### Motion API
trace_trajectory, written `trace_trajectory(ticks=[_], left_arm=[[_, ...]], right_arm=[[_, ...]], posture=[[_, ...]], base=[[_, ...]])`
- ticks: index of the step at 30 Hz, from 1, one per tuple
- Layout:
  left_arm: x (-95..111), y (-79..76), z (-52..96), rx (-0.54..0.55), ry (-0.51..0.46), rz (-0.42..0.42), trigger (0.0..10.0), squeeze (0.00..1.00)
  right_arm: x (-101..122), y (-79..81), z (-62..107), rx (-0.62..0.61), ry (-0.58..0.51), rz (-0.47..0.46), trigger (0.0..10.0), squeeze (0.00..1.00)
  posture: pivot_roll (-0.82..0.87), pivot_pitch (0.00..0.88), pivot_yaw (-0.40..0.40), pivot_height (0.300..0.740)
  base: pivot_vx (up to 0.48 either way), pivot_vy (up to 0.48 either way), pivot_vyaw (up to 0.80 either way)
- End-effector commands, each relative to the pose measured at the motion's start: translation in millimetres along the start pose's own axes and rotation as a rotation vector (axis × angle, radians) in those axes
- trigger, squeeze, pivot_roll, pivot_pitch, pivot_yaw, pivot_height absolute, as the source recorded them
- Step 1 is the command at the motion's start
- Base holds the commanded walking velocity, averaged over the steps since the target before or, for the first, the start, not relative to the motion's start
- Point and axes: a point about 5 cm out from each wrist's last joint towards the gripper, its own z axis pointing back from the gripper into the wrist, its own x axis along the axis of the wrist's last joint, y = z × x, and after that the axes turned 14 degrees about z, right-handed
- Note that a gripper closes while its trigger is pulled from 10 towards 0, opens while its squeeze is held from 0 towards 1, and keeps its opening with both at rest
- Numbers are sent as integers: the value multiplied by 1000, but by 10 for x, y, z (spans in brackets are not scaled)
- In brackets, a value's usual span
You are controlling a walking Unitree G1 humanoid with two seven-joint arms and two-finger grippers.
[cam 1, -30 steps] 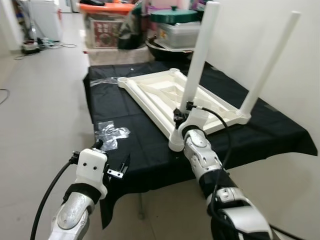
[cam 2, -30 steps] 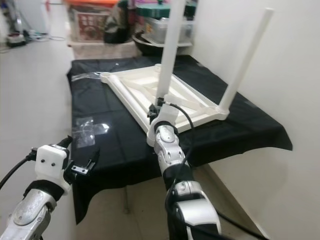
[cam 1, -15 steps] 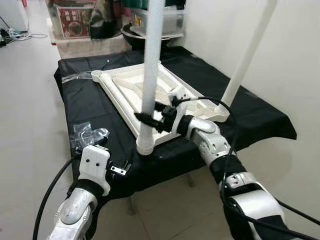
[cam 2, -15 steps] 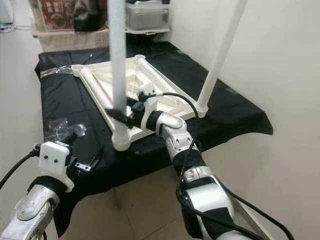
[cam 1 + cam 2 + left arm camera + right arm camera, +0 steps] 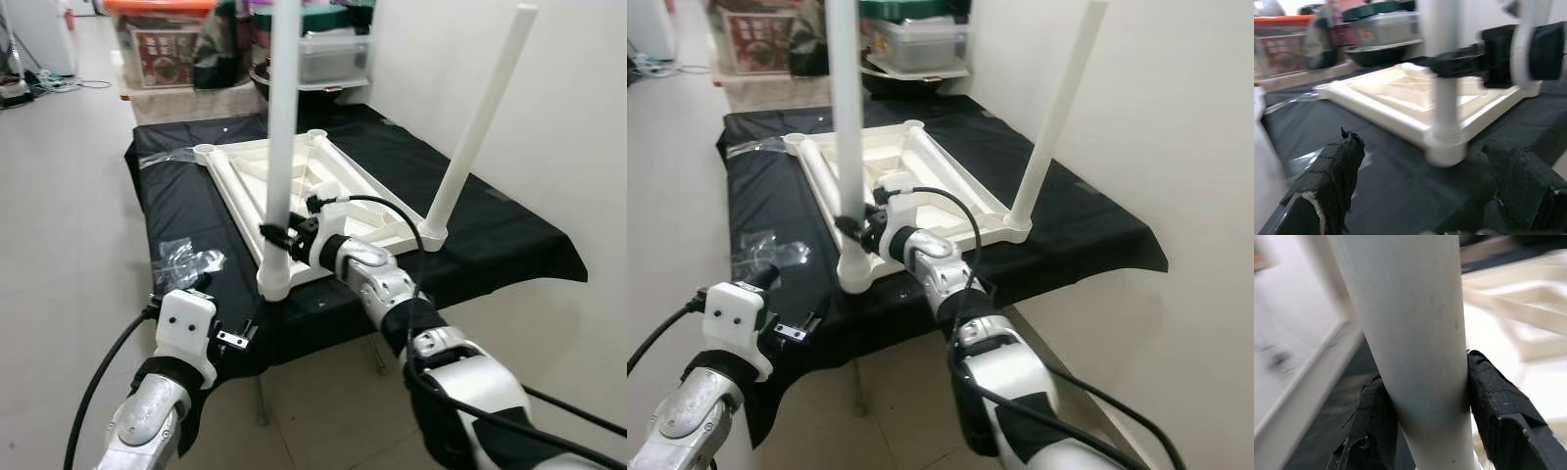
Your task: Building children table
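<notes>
A cream-white plastic table frame (image 5: 313, 191) lies upside down on the black cloth (image 5: 186, 211) that covers the worktop, its ribbed underside facing up. Two round white legs stand in its corner sockets: the near leg (image 5: 279, 147) at the near left corner and a second leg (image 5: 480, 127) at the near right corner, leaning slightly right. The two far corner sockets are bare.

The right gripper (image 5: 277, 235) reaches in from the right, its jaws clamped around the near leg low down, just above the socket; in the right wrist view both black fingers (image 5: 1498, 416) press the white tube.

The left gripper (image 5: 1435, 196) hangs at the near left edge of the worktop, jaws spread wide and holding nothing.

One crumpled clear plastic bag (image 5: 186, 257) lies on the cloth left of the frame. Storage boxes (image 5: 167, 44) sit on a raised, beige-covered surface beyond the worktop.
</notes>
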Motion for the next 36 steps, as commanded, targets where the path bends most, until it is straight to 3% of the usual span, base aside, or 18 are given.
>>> trace_trajectory(ticks=[1,2,4,7,9,10,11,13,14,17,21,23,29,30,31,32,33,36], left_arm=[[-21,-22,1,-11,13,7,10000,0],[-21,-22,1,-11,13,7,10000,0],[-9,-27,-26,-11,7,11,10000,0],[-29,-36,-32,-26,15,13,10000,0],[-29,-36,-32,-26,15,13,10000,0],[-44,-39,-46,-36,21,13,10000,0],[-41,-38,-65,-43,20,11,10000,0],[-25,-27,-80,-43,12,10,10000,0],[-16,-12,-83,-36,6,9,10000,0],[-22,2,-76,-24,2,10,10000,0],[-37,-8,-73,-21,2,13,10000,0],[-33,-30,-85,-29,-2,14,10000,0],[-32,-33,-108,-37,-4,8,10000,0],[-23,-26,-114,-37,-7,7,10000,0],[-22,-23,-109,-35,-7,7,10000,0],[-22,-23,-109,-35,-7,7,10000,0],[-23,-28,-97,-33,-7,7,10000,0],[-23,-28,-97,-33,-7,7,10000,0]], right_arm=[[-325,-292,111,-263,161,-77,0,0],[-325,-292,111,-263,161,-77,0,0],[-488,-309,300,-447,164,-70,0,0],[-419,-145,358,-322,88,-42,157,0],[-419,-145,358,-322,88,-42,157,0],[-339,-134,328,-253,29,-67,10000,0],[-225,-141,291,-194,-40,-67,10000,1000],[-88,-128,244,-102,-111,-59,10000,1000],[58,-136,200,-13,-174,-45,10000,0],[263,-124,162,111,-263,-19,10000,0],[324,-105,167,238,-312,48,10000,0],[222,-110,170,356,-269,140,10000,0],[50,-103,174,485,-185,216,10000,0],[-20,-74,198,583,-161,236,10000,0],[-60,-43,217,644,-154,258,7882,0],[-60,-43,217,644,-154,258,7882,0],[-80,-14,224,676,-152,272,3020,0],[-80,-14,224,676,-152,272,3020,0]], posture=[[113,0,-83,740],[113,0,-83,740],[109,0,-71,740],[88,0,-53,740],[88,0,-53,740],[72,0,-49,740],[77,0,-58,740],[78,0,-62,740],[82,0,-72,740],[88,0,-81,740],[88,0,-82,740],[100,0,-88,740],[109,0,-100,740],[114,0,-105,740],[121,0,-111,740],[121,0,-111,740],[124,0,-115,740],[124,0,-115,740]], base=[[0,0,0],[0,0,0],[0,0,0],[0,0,0],[0,0,0],[0,0,0],[0,0,0],[0,0,0],[0,0,0],[0,0,0],[0,0,0],[0,0,0],[0,0,0],[0,0,0],[0,0,0],[0,0,0],[0,0,0],[0,0,0]])
